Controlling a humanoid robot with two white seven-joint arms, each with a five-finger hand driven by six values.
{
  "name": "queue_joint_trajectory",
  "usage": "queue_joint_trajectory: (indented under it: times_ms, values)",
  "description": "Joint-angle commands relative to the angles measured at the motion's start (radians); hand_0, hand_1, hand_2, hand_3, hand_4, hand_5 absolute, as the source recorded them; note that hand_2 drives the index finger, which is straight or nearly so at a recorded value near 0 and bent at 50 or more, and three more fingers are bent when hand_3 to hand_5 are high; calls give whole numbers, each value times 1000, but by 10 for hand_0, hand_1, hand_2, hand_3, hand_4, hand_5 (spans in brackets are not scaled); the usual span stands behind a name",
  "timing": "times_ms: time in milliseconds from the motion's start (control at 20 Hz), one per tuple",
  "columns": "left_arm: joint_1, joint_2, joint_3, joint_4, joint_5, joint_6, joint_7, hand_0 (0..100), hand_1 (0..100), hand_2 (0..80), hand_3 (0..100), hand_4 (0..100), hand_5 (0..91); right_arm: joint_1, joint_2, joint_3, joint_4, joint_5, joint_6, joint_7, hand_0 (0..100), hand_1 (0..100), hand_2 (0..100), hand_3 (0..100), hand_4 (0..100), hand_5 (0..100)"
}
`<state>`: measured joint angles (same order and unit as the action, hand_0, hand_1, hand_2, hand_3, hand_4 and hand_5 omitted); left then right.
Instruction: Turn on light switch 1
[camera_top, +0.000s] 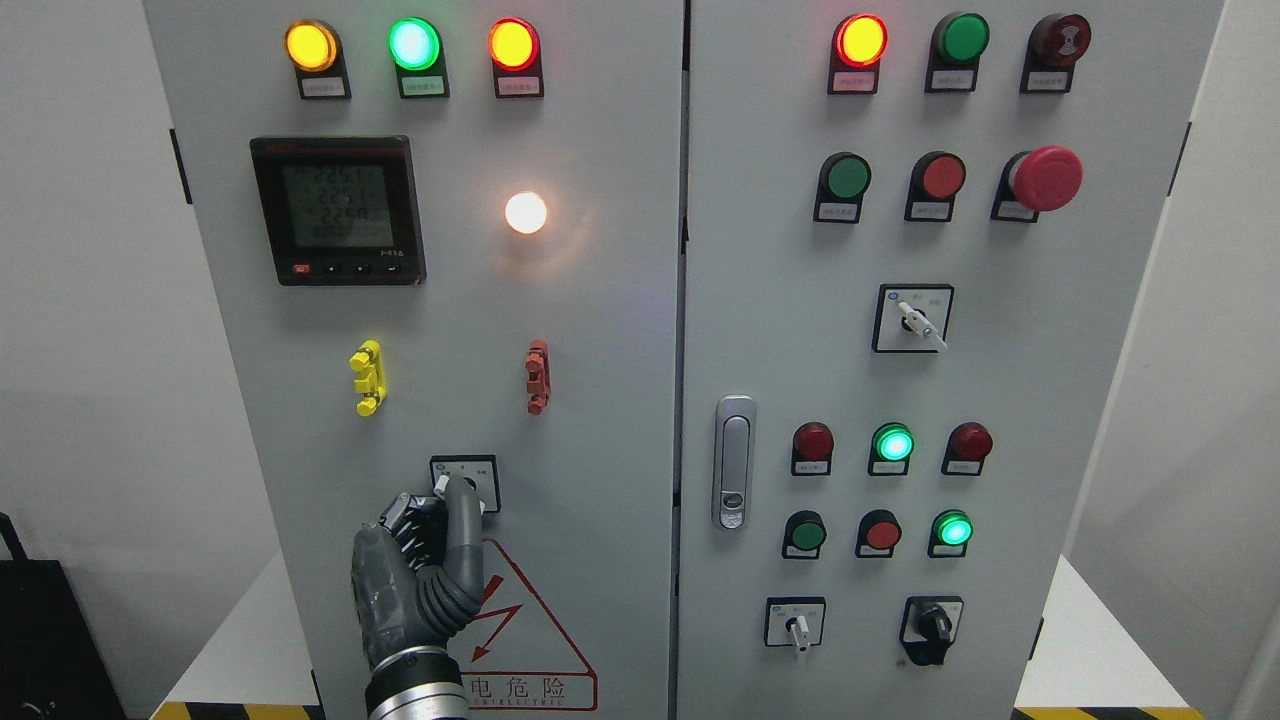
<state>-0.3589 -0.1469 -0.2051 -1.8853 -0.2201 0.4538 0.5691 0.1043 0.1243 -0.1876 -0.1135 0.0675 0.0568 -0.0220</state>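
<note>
I am watching my left hand (425, 560), a dark grey fingered hand on an arm coming up from the bottom edge left of the middle, pressing against the left door of the tall light-grey metal electrical cabinet (600, 400). Its fingers (462, 520) are curling around the small rotary selector switch on a black-framed square plate (465, 482), low on that door, so the hand is gripping the knob and hiding most of it; I cannot tell which way the knob is pointing. Just below the hand the red triangular warning sticker with a lightning bolt (530, 640) is showing, partly covered by my wrist. Above the switch a yellow plastic clip (367, 377) and a red-brown plastic clip (537, 376) are sitting side by side but well apart, and higher up a round white lamp (526, 212) is glowing beside the black digital meter with a lit screen (338, 210). Along the top three round lamps are shining: amber, green (414, 43) and orange-red. The right door is carrying more red and green buttons, a big red mushroom-head stop button (1048, 178), a silver door latch (734, 462) and three further selector switches. The cabinet is standing with a white surface and yellow-black stripes showing at its lower sides.
</note>
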Motion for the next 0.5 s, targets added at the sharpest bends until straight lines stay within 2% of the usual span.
queue_joint_trajectory:
  times_ms: [0, 450]
  values:
    - [2, 0, 0, 0, 1, 0, 3, 729, 412, 607, 878, 850, 705, 0, 0, 0, 0, 0, 0, 1, 0, 0, 0, 0, 0, 0]
    - [3, 0, 0, 0, 1, 0, 3, 754, 373, 608, 878, 850, 706, 0, 0, 0, 0, 0, 0, 1, 0, 0, 0, 0, 0, 0]
